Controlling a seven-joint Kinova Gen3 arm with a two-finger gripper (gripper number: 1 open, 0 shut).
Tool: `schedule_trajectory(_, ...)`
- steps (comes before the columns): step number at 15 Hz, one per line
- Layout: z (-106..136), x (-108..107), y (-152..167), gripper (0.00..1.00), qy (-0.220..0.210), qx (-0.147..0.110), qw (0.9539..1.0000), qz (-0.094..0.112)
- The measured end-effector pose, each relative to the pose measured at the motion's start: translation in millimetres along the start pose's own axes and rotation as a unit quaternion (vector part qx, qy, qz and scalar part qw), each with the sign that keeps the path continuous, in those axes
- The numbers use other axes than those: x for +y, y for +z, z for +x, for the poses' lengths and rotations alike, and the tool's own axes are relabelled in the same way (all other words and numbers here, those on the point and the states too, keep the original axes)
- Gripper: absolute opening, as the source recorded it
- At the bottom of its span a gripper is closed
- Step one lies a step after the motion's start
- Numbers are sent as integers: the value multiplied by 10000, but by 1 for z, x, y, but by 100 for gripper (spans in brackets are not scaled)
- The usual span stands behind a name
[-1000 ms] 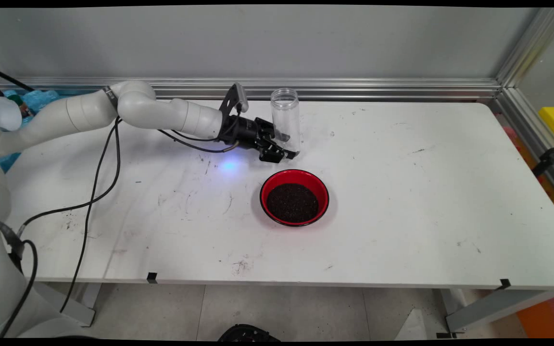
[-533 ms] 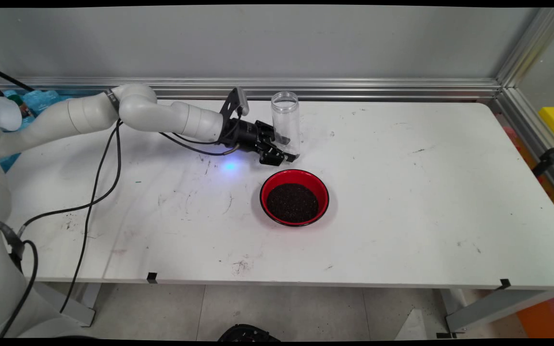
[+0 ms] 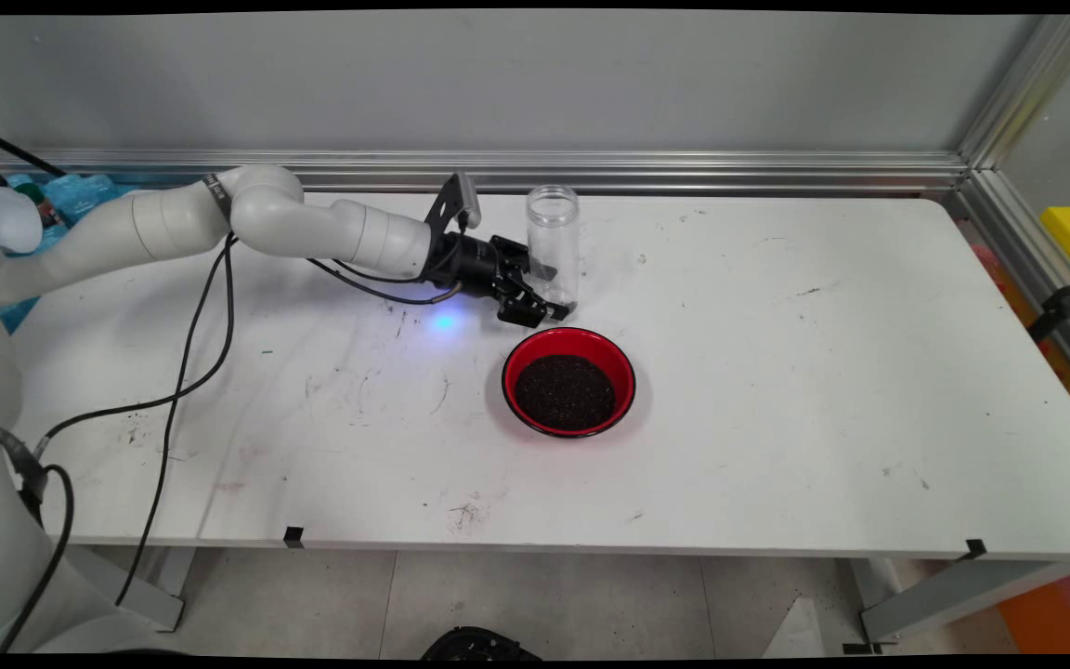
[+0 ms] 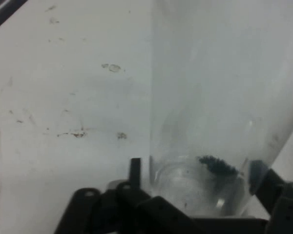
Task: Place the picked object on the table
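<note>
A white arm reaches in from the left, low over the white counter [image 3: 776, 372], with black cables hanging from it. Its black hand [image 3: 555, 290] lies nearly level and opens around the lower part of a clear plastic jar [image 3: 553, 232], one finger on the jar's near side and the other seen through its wall. The jar stands upright, open at the top and without a lid, toward the counter's far side. Just in front of the hand sits a red bowl [image 3: 568, 381] with a black rim, filled with dark grains [image 3: 565, 392].
</note>
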Motion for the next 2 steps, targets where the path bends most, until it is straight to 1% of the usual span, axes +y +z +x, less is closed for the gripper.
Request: schedule_trajectory(2,-1,0,0,100,-1,-1,10000,-1)
